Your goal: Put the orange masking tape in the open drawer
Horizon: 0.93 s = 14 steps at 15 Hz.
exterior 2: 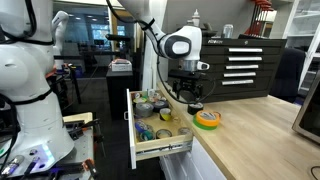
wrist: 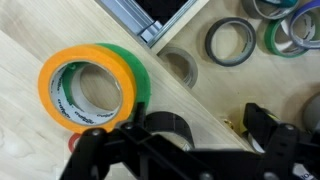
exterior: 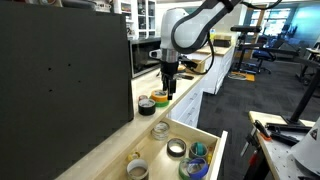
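Note:
The orange masking tape (wrist: 72, 84) lies flat on the wooden counter, stacked on a green roll (wrist: 140, 75). It also shows in both exterior views (exterior: 160, 98) (exterior 2: 207, 117). My gripper (wrist: 200, 130) is open and empty. It hangs low over the counter beside the orange tape, towards the drawer, and shows in both exterior views (exterior: 168, 86) (exterior 2: 193, 102). A dark roll (wrist: 168, 125) lies between the fingers, close to the one nearest the orange tape. The open drawer (wrist: 158, 25) (exterior: 212, 140) (exterior 2: 135, 125) lies just past the counter's edge and holds several tape rolls.
In the drawer lie a grey roll (wrist: 230, 42), a green roll (wrist: 292, 35) and a clear roll (wrist: 180, 66). A tall black tool chest stands across the counter's end. A dark roll (exterior: 146, 105) sits beside the orange tape.

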Available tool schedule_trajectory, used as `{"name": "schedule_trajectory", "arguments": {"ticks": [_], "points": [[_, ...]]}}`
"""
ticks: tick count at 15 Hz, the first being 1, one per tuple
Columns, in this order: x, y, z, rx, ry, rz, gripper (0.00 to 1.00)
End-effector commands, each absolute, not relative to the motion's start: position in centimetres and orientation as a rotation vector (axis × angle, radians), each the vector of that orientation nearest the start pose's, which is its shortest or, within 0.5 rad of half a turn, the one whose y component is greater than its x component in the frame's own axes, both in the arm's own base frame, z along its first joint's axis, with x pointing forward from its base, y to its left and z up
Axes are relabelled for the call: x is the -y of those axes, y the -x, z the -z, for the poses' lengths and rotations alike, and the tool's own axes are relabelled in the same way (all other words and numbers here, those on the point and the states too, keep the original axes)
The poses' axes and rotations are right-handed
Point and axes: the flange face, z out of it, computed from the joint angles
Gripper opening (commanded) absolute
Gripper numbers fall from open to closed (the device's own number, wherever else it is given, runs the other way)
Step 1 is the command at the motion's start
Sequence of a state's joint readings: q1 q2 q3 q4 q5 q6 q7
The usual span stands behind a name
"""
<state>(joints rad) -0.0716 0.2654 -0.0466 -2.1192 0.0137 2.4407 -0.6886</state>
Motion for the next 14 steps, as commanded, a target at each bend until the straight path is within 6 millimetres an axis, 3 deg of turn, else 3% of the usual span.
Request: {"name": "schedule_trajectory", "arguments": {"ticks": [1,14], "points": [[7.0,-58.3,-28.6,0.914,3.057,0.112,1.0],[10.4,-59.4,-26.6,0.879,3.103,0.118,1.0]]}}
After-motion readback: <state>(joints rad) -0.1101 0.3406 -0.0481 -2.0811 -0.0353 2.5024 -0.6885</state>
